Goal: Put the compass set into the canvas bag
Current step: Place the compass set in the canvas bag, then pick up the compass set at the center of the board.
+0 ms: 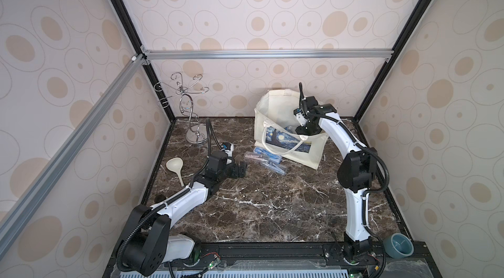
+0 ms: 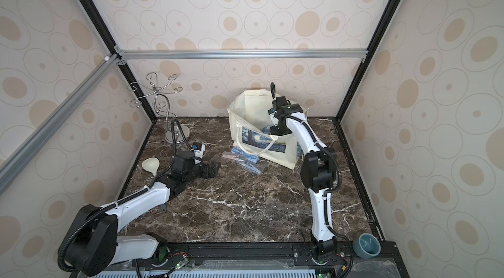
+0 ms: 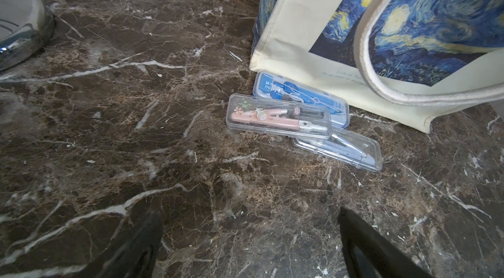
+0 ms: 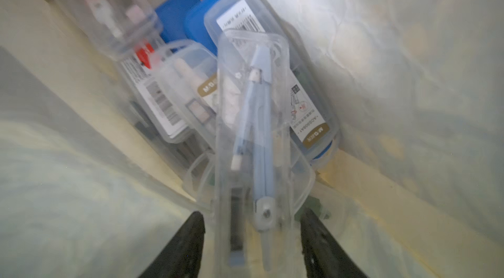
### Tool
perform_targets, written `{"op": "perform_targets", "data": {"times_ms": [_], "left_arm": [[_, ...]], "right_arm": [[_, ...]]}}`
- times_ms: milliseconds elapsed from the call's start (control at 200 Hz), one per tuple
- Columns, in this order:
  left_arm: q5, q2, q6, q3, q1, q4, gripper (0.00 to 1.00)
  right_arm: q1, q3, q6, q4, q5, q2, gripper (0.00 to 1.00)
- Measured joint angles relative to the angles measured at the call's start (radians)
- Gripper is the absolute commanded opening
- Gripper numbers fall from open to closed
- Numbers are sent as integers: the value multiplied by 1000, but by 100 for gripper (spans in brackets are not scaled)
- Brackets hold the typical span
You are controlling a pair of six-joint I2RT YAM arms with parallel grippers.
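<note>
**Step:** drop-off. Compass set (image 4: 253, 115) (clear case, pale-blue compass) seen inside canvas bag (image 1: 272, 110), between R gripper (image 4: 251, 215) fingers, which are spread clear of case sides.
**Bag contents:** several cases piled beneath.
**At bag front foot, on tabletop (image 3: 163, 153):** pink set (image 3: 278, 118), blue set (image 3: 300, 93), clear set (image 3: 341, 151); not yet bagged.
**L gripper (image 3: 251, 235):** fingers spread wide, nothing held.
**Next (est.):** R arm to be lifted out w/o snagging bag rim.

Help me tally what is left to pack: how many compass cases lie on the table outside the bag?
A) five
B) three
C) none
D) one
B: a pink case, a blue case and a pale blue case lie on the table beside the bag, seen in the left wrist view.
</note>
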State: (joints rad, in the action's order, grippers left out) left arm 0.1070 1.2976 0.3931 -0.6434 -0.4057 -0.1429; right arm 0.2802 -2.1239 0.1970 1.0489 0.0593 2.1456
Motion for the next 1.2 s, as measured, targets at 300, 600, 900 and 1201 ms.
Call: {"op": "perform_targets", "data": {"times_ms": [300, 600, 900, 1201], "left_arm": [[-39, 0, 23, 0, 0, -26, 100], [-21, 41, 63, 13, 0, -105, 100], [33, 52, 66, 80, -13, -250, 100], [52, 34, 98, 121, -13, -347, 100]], "right_arm": [[0, 195, -34, -218, -180, -327, 76], [100, 423, -33, -375, -295, -607, 77], [358, 715, 75, -459, -326, -772, 77], [411, 872, 32, -512, -309, -697, 75]]}}
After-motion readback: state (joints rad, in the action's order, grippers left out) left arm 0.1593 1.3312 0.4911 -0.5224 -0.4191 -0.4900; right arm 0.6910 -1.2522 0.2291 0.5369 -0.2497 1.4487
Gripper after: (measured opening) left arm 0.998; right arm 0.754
